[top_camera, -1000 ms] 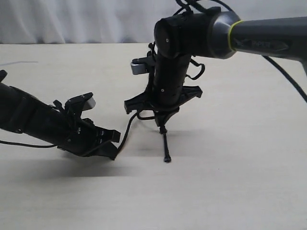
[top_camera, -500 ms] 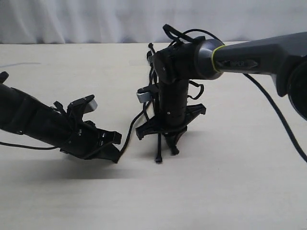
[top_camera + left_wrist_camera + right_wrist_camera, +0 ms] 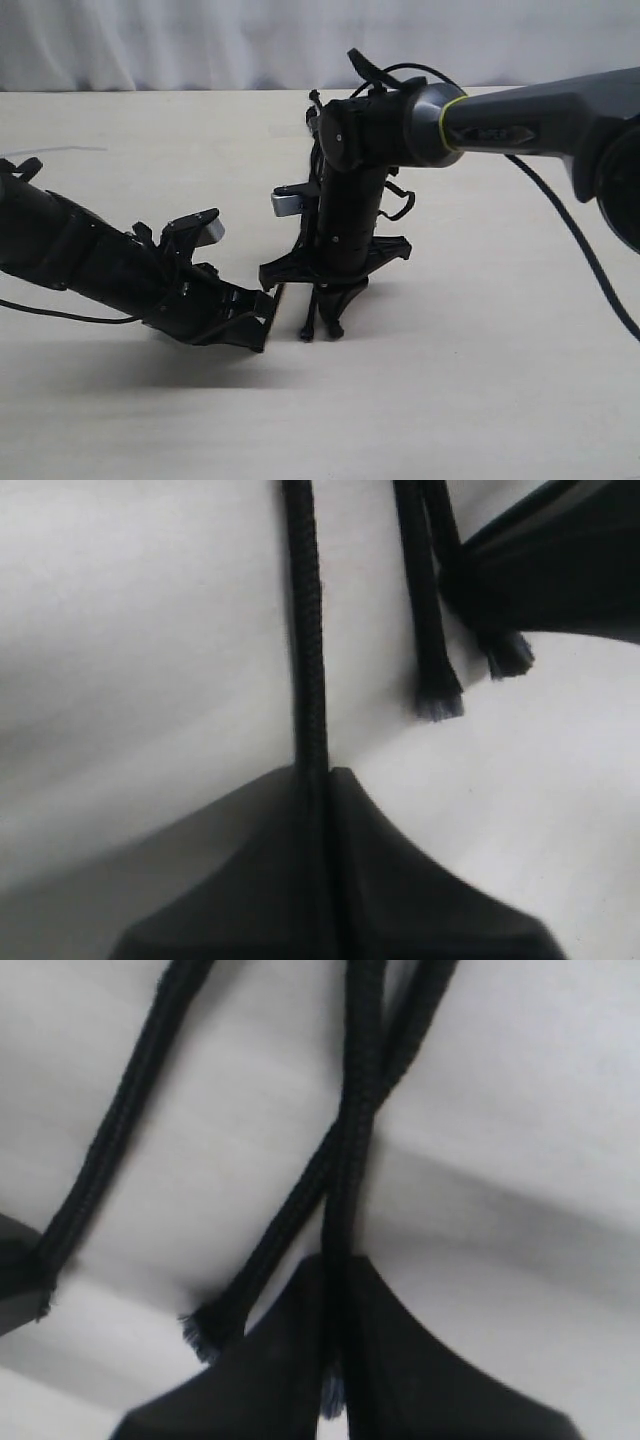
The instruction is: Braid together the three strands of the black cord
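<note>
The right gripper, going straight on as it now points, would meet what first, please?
Probably the table: the right gripper, shut on one strand, points steeply down with its tips close over it; whether they already touch is unclear.

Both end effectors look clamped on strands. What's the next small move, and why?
Probably open the right end effector, letting go of its strand to grasp again. The right end effector's held strand already crosses the loose one, whose frayed end lies free on the table, so a release and regrasp seems next.
</note>
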